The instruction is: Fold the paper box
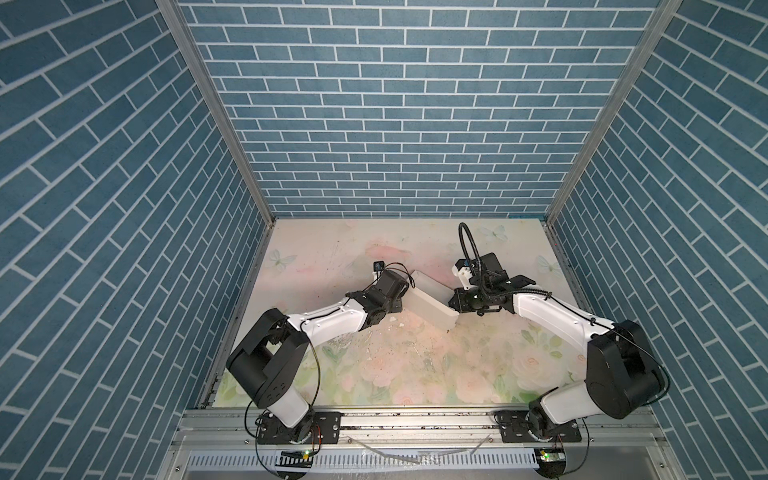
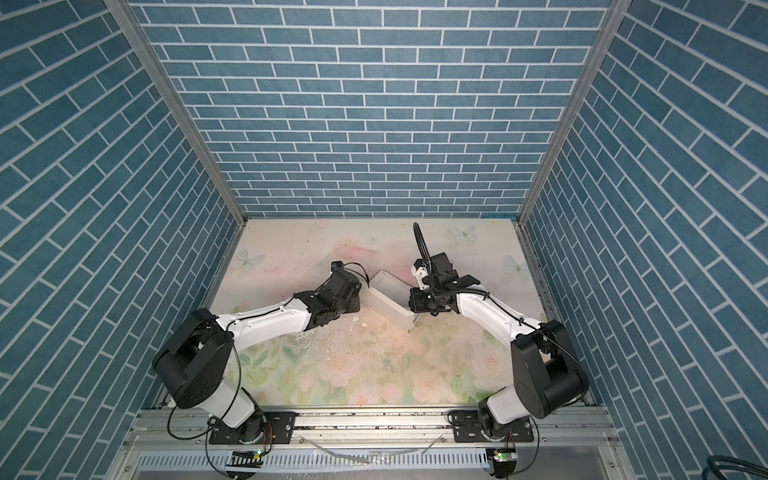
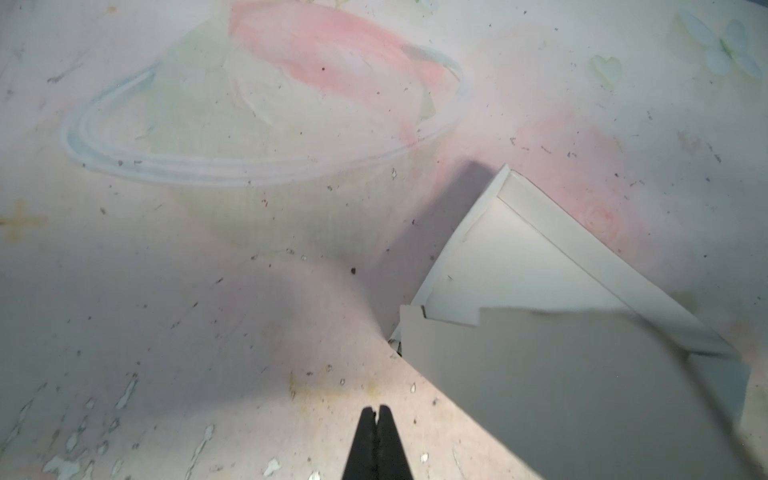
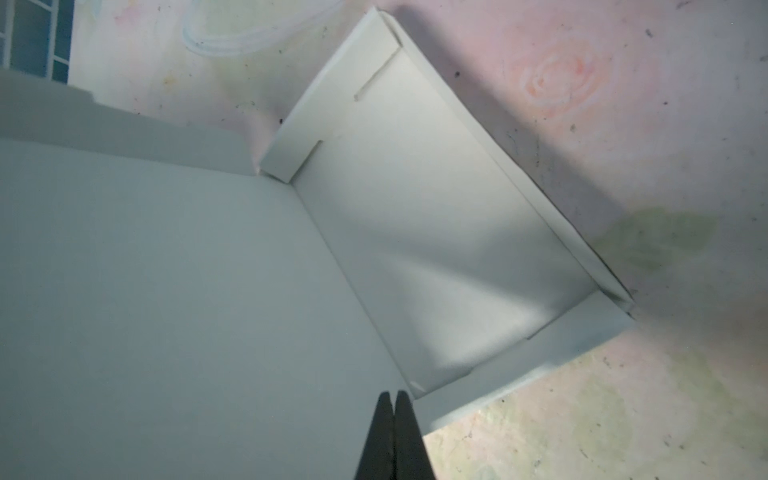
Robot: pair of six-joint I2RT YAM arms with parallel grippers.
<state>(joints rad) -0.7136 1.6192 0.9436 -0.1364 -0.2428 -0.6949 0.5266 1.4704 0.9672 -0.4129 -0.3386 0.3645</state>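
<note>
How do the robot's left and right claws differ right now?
The left claw has only bare flowered table under its tips, the paper box off to one side; the right claw is over the box's white panel, beside a crease. In both top views the left claw flanks the box's left side, the right claw its right. Both are black, pointed and shut, gripping nothing.

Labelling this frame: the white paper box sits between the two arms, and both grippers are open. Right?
Both grippers are shut, not open: each wrist view shows it, the left gripper and the right gripper with fingers pressed together. The paper box does sit between the two arms.
</note>
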